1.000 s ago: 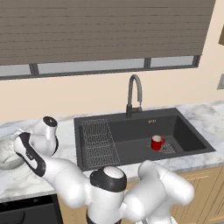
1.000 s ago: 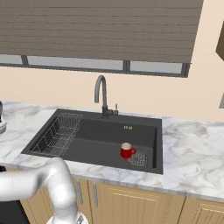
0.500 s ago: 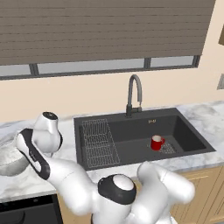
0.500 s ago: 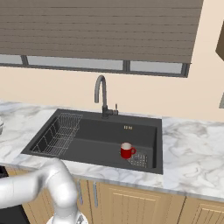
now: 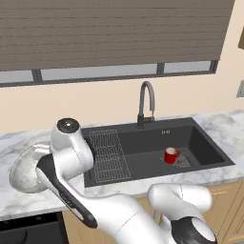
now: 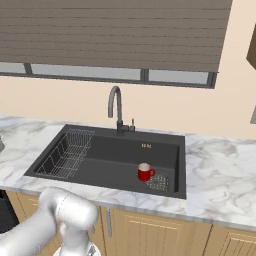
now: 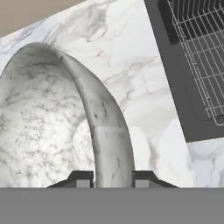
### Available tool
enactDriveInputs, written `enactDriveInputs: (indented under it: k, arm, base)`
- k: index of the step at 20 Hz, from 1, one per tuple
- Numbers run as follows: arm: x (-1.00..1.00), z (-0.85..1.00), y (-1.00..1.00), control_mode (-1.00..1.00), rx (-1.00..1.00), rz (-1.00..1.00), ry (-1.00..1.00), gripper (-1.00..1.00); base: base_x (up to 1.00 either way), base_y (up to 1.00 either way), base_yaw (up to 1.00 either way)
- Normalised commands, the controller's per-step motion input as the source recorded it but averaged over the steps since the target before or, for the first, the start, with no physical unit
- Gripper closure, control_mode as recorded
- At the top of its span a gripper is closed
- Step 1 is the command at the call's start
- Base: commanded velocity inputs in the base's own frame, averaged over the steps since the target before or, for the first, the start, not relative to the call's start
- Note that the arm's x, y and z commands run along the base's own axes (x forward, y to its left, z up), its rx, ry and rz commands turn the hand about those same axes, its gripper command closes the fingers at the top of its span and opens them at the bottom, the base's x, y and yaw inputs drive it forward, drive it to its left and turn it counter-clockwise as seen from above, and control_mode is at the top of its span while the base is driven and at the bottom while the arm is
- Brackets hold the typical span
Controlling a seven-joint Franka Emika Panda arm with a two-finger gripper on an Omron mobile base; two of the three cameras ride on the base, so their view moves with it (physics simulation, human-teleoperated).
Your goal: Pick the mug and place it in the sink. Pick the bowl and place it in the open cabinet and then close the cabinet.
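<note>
The grey-white marbled bowl (image 5: 24,167) hangs tilted over the left counter. In the hand view its rim (image 7: 109,131) runs up between my two fingertips (image 7: 82,180). My gripper (image 7: 112,179) is shut on that rim, one finger inside the bowl and one outside. The small red mug (image 5: 170,155) stands upright in the black sink (image 5: 143,145), by the drain grate; the right base view shows the mug (image 6: 145,172) in the sink (image 6: 115,152) too. Of the cabinet only a brown wooden edge (image 6: 251,47) shows at the upper right.
A wire rack (image 5: 106,155) fills the sink's left part, close to the bowl. The dark curved faucet (image 5: 147,102) rises behind the basin. Marble counter (image 6: 220,165) stretches right of the sink. A window with closed blinds (image 5: 114,33) spans the wall.
The jaws have closed on the bowl's rim. The arm has since risen and drawn back, and the bowl has come up off the counter, tilted.
</note>
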Motion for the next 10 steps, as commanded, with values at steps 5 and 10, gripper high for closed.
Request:
enactDriveInputs:
  k: [5, 10]
  arm:
    - [-0.36, 1.0, -0.99, -1.0, 0.06, -0.09, -0.1, 1.0]
    - [-0.2, 1.0, -0.99, -1.0, 0.17, -0.13, 0.0, 1.0]
  base:
    - [0.0, 0.0, 0.0]
    - [0.0, 0.0, 0.0]
